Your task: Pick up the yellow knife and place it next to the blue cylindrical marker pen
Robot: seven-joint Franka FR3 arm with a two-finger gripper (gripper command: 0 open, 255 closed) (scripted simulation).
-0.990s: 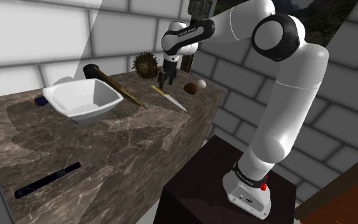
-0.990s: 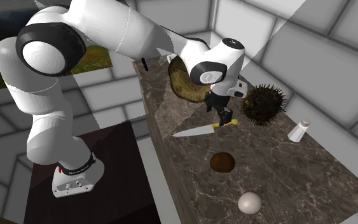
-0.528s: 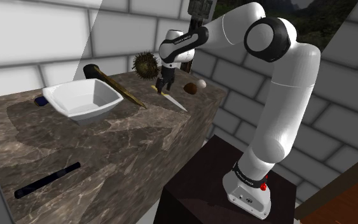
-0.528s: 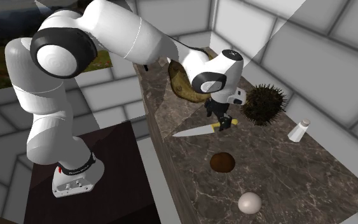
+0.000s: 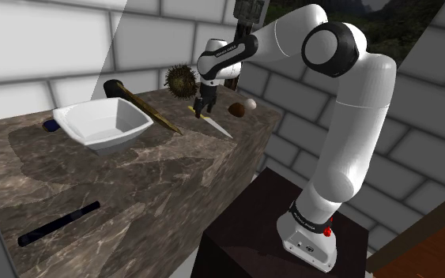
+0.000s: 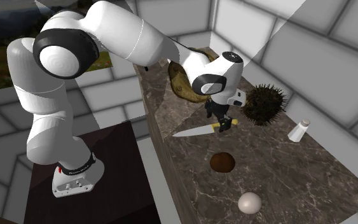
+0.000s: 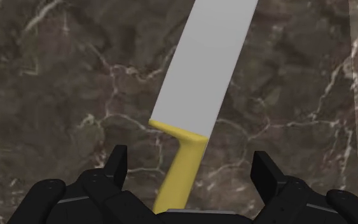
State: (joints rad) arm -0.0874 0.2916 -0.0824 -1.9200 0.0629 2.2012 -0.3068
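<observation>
Arm (image 5: 353, 118) bent low, gripper (image 7: 190, 164) (2 fingers (image 7: 117, 165) apart) straddling yellow knife (image 7: 204, 70) handle

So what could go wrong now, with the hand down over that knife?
The hand is open, its fingers either side of the knife, whose thin yellow handle lies flat on the counter; they may close and slip off it. The long grey blade reaches well beyond the hand, so the knife might tip or swing once lifted. The spiky ball sits close by and could get bumped.
</observation>
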